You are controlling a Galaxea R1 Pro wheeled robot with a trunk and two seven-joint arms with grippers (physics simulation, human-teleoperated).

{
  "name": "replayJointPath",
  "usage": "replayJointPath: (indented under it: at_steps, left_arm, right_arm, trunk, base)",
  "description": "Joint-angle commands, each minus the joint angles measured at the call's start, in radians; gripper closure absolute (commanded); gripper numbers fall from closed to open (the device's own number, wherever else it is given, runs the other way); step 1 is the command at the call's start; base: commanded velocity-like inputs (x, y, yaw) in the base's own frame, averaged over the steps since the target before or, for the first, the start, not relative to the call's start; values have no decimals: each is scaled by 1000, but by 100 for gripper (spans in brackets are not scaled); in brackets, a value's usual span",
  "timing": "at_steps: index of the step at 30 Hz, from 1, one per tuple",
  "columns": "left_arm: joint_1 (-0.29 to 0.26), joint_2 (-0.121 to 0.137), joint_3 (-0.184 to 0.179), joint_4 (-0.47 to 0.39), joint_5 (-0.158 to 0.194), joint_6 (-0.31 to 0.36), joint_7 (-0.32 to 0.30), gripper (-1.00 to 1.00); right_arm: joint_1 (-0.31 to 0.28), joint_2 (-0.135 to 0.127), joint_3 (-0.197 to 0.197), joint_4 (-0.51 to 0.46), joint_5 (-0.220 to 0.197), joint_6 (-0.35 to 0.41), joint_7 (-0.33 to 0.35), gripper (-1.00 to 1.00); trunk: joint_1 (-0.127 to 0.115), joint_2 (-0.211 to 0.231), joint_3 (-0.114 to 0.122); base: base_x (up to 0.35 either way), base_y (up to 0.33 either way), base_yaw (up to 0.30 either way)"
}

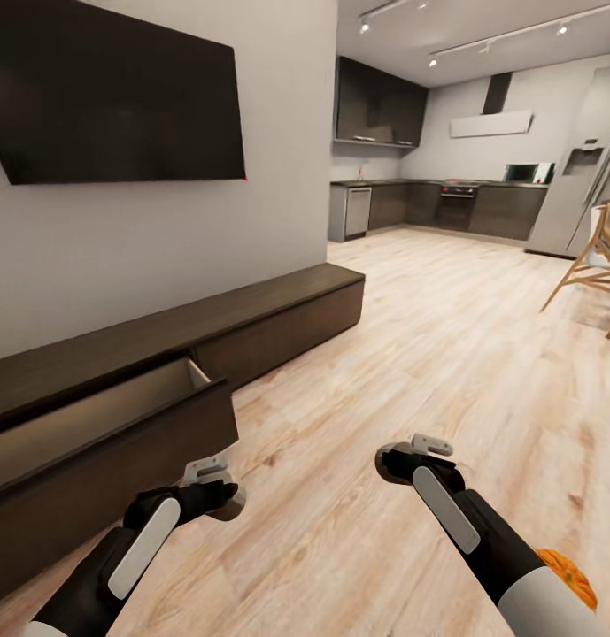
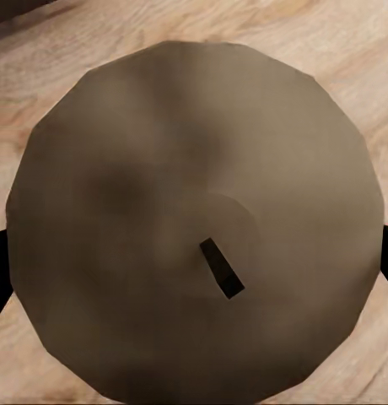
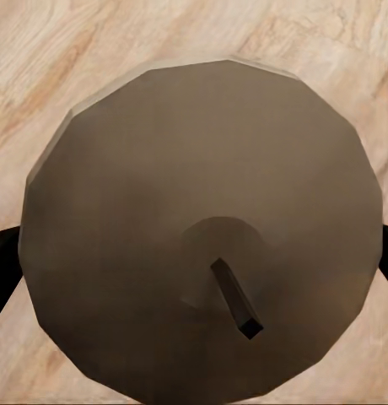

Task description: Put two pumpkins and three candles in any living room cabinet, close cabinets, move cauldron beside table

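Status: mid-task, carrying stage.

- Candle, L [image 2: 194, 224] — clamped in left gripper [image 1: 218, 488]; dark fingers just visible at both flanks of its body in the wrist view. Wick end faces the camera, so long axis runs along the fingers; wick tilted. Wood floor behind.
- Candle, R [image 3: 202, 228] — same arrangement in right gripper [image 1: 402, 460]: jaws closed on the sides, wick toward camera, axis along the fingers.
- Cabinet [image 1: 278, 310] — long low dark unit along the wall under the TV [image 1: 119, 88]; long axis follows the wall toward the kitchen. One drawer [image 1: 101, 416] pulled out just beside the left arm, pale inside, contents not visible.
- Pumpkin [image 1: 570, 575] — orange, partly hidden behind right forearm, on floor.

Left to do, by judgement: both candles into drawer, third candle, pumpkins, shut drawer, cauldron to table.
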Motion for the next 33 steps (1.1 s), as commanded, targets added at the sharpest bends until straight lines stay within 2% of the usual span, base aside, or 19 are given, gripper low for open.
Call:
replayJointPath:
  at_steps: [1,16,33]
  left_arm:
    - [-1,1,-3,-1,10,0,9,100]
    - [-1,1,-3,0,11,0,9,100]
    - [-1,1,-3,1,11,-1,9,100]
  right_arm:
    - [-1,-1,3,-2,-10,-2,-6,100]
    - [-1,-1,3,-1,-10,-2,-6,100]
    - [-1,0,5,1,-10,-4,-6,100]
  trunk:
    - [-1,-1,-2]
    - [-1,-1,-16]
    - [-1,-1,-32]
  base:
    - [-251,206,238]
    - [-232,195,238]
    - [-12,11,237]
